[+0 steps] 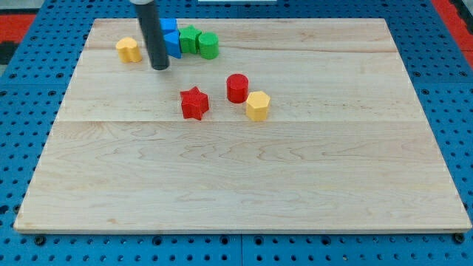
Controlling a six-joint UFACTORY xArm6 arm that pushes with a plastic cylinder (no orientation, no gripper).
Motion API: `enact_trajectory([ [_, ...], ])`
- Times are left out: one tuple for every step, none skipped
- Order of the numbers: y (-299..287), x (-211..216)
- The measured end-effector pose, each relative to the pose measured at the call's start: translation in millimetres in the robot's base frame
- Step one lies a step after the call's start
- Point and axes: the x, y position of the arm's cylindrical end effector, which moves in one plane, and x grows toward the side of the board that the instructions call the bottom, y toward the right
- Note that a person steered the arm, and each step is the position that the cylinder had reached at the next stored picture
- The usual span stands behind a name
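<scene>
**Rod tip moving among the blocks at the board's far edge**

I carry no gripper here, only a straight dark rod, so there are no jaws to open and nothing is held. My tip [160, 67] moves across the wooden board [244, 185] near the view's top left. It is between the yellow block [128, 50], well to its left, and the blue blocks to its right. The lower blue block [172, 44] sits just beside the rod; whether the rod touches it I cannot tell, since the shaft hides part of that side. A second blue block [168, 26] shows behind it, close to the board's top edge, its shape partly covered.

To the right of the blue pair come a green star-like block [190, 37] and a green cylinder [208, 45], packed close together in a short row.

Lower down, toward the middle of the board, a red star [194, 103] lies apart from the row. To its right a red cylinder [237, 87] stands just beside a yellow hexagonal block [257, 106], the two near touching.

The count: two blue, two green, two red, two yellow, eight blocks in all.

All eight sit in the upper half. The lower half and the right side of the board are open wood, bordered by a blue perforated table [29, 111].
</scene>
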Motion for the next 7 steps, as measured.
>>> enact_trajectory([
  [0.7,0.0],
  [0.7,0.0],
  [-0.6,-9.7],
  [-6.2,-31.5],
  [-30.9,-34.9],
  [-33.7,-61.5],
  [-81.1,-73.9],
])
